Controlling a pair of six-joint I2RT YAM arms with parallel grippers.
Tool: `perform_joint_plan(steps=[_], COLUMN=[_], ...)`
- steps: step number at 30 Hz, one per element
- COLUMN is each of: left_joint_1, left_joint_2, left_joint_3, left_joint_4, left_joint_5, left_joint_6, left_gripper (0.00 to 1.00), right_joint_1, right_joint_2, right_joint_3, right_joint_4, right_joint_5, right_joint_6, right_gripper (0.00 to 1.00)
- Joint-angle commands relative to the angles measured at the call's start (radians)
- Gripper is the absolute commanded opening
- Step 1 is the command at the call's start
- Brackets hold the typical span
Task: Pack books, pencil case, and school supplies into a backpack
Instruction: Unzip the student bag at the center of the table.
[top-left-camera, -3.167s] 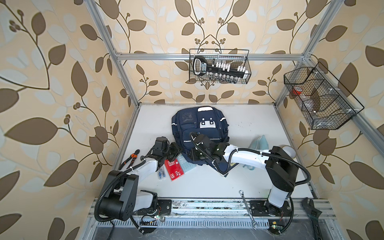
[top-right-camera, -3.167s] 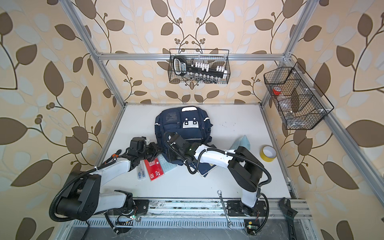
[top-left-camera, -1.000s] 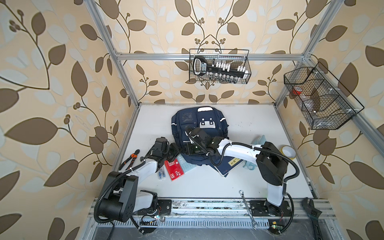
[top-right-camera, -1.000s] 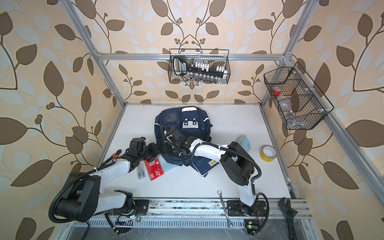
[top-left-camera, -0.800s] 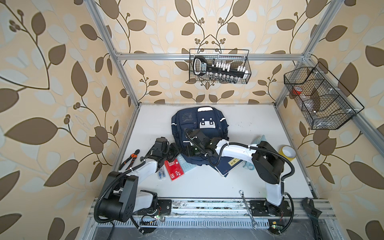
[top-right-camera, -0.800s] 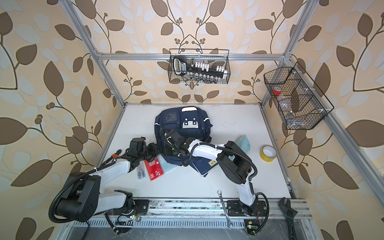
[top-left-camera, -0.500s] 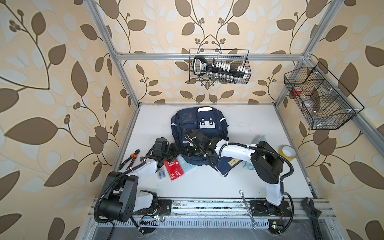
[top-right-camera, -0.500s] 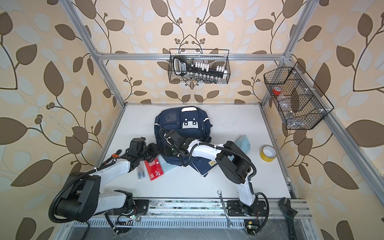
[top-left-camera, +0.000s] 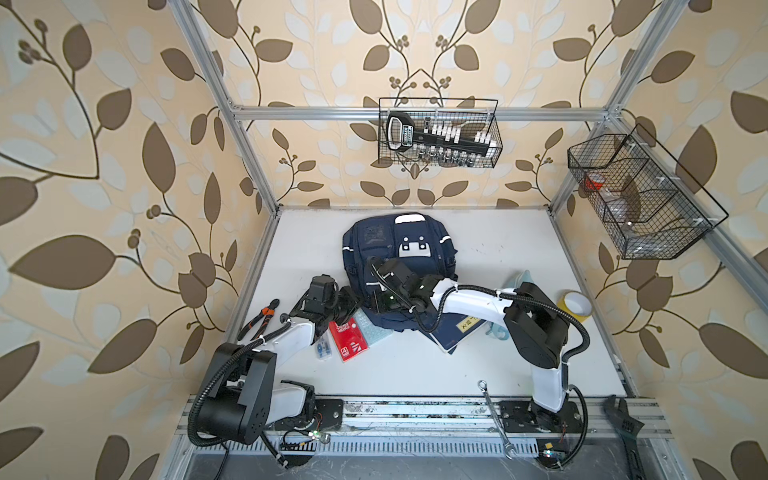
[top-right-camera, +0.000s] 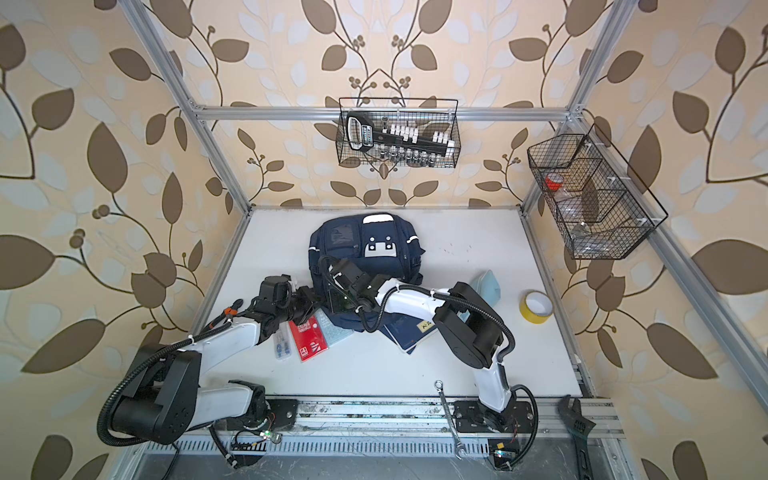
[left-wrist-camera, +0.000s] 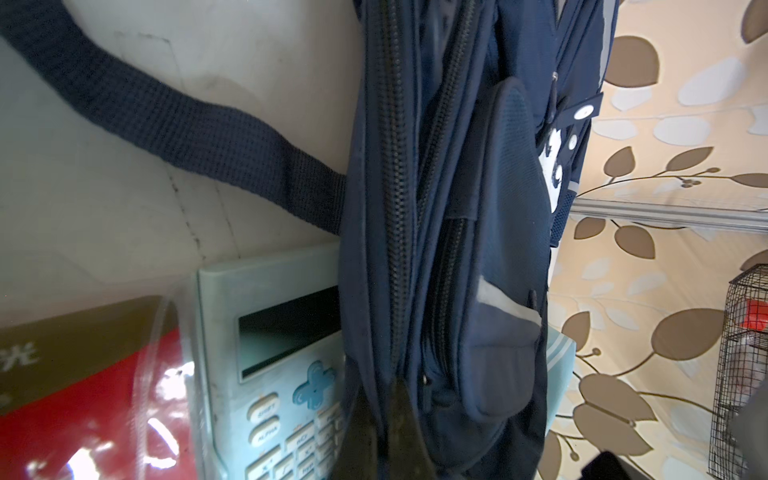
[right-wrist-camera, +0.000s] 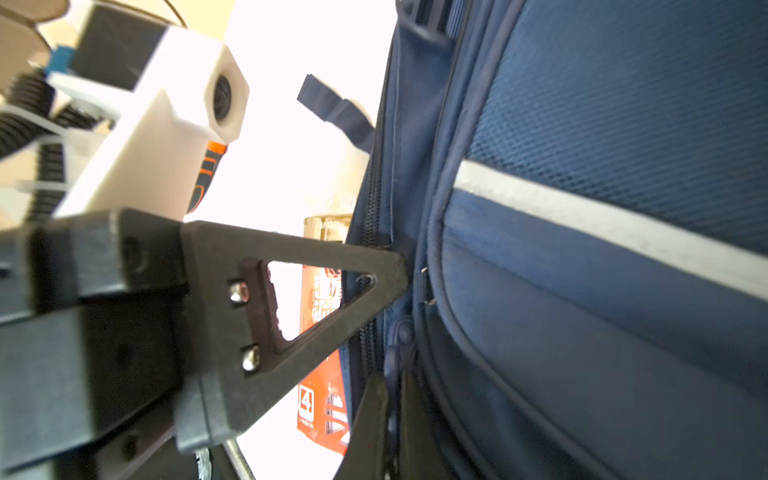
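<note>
The backpack lies flat mid-table with its front up. Its inside cannot be seen, and the zipper lines in the left wrist view look closed. Its near edge covers part of the calculator and part of the navy book, which the right arm also crosses. The pencil case is mostly hidden behind that arm, well right of the backpack. The red booklet overlaps the calculator, and the clear box sits just beside the booklet, its contents too small to read. The left gripper is cut off at the picture's edge, its fingers pinched narrow on the backpack's side seam. The right gripper is likewise cropped, its fingers closed on what looks like the navy zipper pull. The back wire basket holds a socket rail. The side basket holds a red-capped item and clear things that are hard to make out.
</note>
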Motion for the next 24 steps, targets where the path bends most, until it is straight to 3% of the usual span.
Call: perform_joint_plan(steps=[1,13,24], left_joint_1=[-0.002,-0.002,-0.002], left_joint_2=[-0.017,-0.036,-0.065], left_joint_3=[0.006,0.009,0.057], left_joint_4=[0.029,0.011,-0.045], left_joint_5=[-0.019,-0.039,-0.055], left_joint_6=[0.015,0.016,0.034], left_gripper=[0.00,0.00,0.00], right_joint_1=[-0.013,-0.028,-0.037], right_joint_2=[-0.068,-0.215,-0.409], right_joint_3=[0.006,-0.124,-0.338], right_joint_4=[-0.010,0.025,0.041], right_joint_5=[0.056,0.203,0.336], right_joint_6=[-0.007,0.014,0.056], right_gripper=[0.00,0.00,0.00])
